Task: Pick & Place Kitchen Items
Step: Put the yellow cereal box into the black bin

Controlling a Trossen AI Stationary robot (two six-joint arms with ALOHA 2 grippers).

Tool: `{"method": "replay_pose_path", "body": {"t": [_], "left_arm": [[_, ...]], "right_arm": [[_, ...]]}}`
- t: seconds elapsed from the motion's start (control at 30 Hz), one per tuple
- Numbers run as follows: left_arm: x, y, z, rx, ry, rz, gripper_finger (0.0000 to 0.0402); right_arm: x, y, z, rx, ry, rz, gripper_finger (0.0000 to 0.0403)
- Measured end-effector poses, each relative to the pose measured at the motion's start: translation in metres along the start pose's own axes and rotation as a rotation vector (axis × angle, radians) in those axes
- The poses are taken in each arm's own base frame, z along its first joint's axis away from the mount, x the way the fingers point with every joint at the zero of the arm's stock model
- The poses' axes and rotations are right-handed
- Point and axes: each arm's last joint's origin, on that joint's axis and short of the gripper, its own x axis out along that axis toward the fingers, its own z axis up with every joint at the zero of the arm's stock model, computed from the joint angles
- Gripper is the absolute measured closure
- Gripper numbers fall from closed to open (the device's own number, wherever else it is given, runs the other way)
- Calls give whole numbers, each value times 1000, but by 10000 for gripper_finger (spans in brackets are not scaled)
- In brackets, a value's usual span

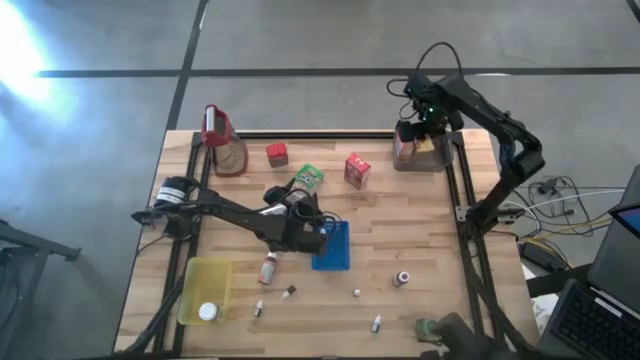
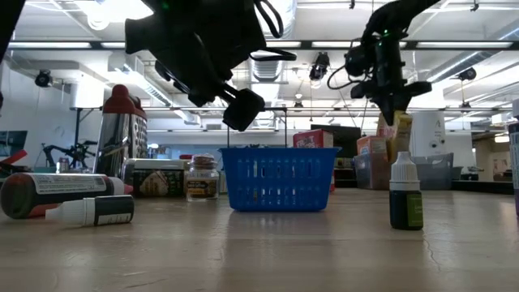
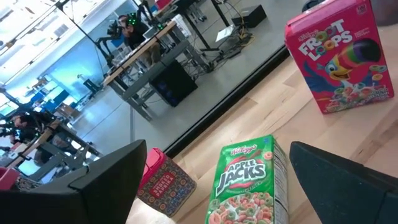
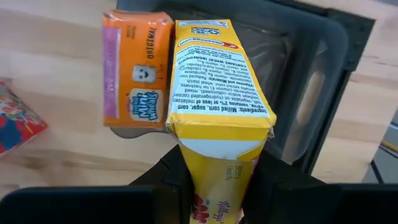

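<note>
My right gripper (image 1: 420,128) hangs over the grey bin (image 4: 323,93) at the table's far right and is shut on a yellow carton (image 4: 217,87). An orange carton (image 4: 135,68) lies in the bin beside it. My left gripper (image 1: 297,200) is at the table's middle, open, with a finger on either side of the green Apple Jacks carton (image 3: 245,180) and apart from it. That carton sits on the table. Beyond it are the red Froot Loops carton (image 3: 339,59) and a small red carton (image 3: 165,183). My right gripper pinches the yellow carton between its two fingers (image 4: 283,186), on the two broad faces at its upper end (image 4: 214,180). The fingers come from above and point down. The carton hangs below them, lengthwise, over the bin and next to the orange carton.
A blue perforated tray (image 1: 333,247) stands just near of my left arm. A metal grater with a red top (image 1: 222,140) is at the far left. A yellow tub (image 1: 205,285), a red-capped bottle (image 1: 268,268), a tin (image 1: 402,278) and small bottles lie along the near side.
</note>
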Motion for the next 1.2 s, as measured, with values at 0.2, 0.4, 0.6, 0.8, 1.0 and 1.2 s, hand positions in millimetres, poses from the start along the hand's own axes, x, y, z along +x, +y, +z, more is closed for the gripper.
{"method": "replay_pose_path", "body": {"t": [0.2,0.4,0.6,0.8,1.0,1.2], "left_arm": [[0,0,0,15,0,-1,2],[0,0,0,14,1,-1,2],[0,0,0,12,1,-2,2],[0,0,0,12,2,-3,2],[1,0,0,13,3,-1,2],[1,0,0,13,3,0,2]], "right_arm": [[17,5,9,-2,51,-23,295],[32,11,17,-8,71,-32,310],[48,15,24,-15,115,-50,314],[51,14,26,-23,120,-54,290],[46,14,26,-48,91,-40,261],[45,14,26,-55,78,-34,228]]}}
